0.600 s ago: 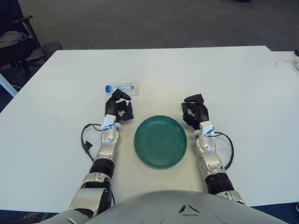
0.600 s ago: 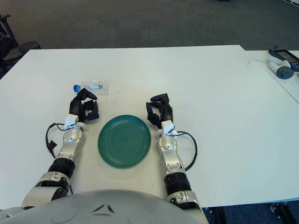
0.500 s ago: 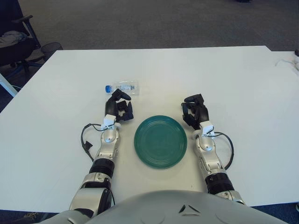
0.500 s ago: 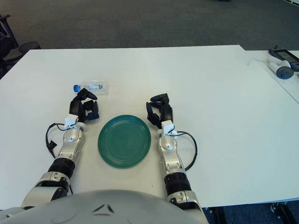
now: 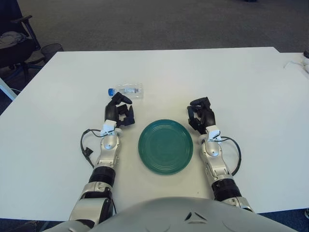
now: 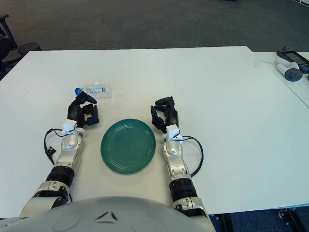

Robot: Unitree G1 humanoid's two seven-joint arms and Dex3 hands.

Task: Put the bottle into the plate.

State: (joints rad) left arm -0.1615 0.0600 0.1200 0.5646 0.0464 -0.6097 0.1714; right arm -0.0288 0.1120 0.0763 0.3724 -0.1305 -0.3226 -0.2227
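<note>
A small clear plastic bottle (image 5: pixel 126 90) with a blue cap lies on its side on the white table (image 5: pixel 231 77), cap pointing left. The round dark green plate (image 5: pixel 165 146) sits near the front edge, between my two hands. My left hand (image 5: pixel 119 112) is just short of the bottle, a little to its left and nearer to me, fingers curled and holding nothing. My right hand (image 5: pixel 202 116) shows at the plate's right side, fingers curled and empty.
A dark office chair (image 5: pixel 14 34) and a wire basket stand off the table's far left corner. Grey devices with a cable (image 6: pixel 289 67) lie at the far right. Loose black cables loop beside both forearms.
My left hand and forearm have shifted slightly to the left. The bottle, plate and right hand have not moved.
</note>
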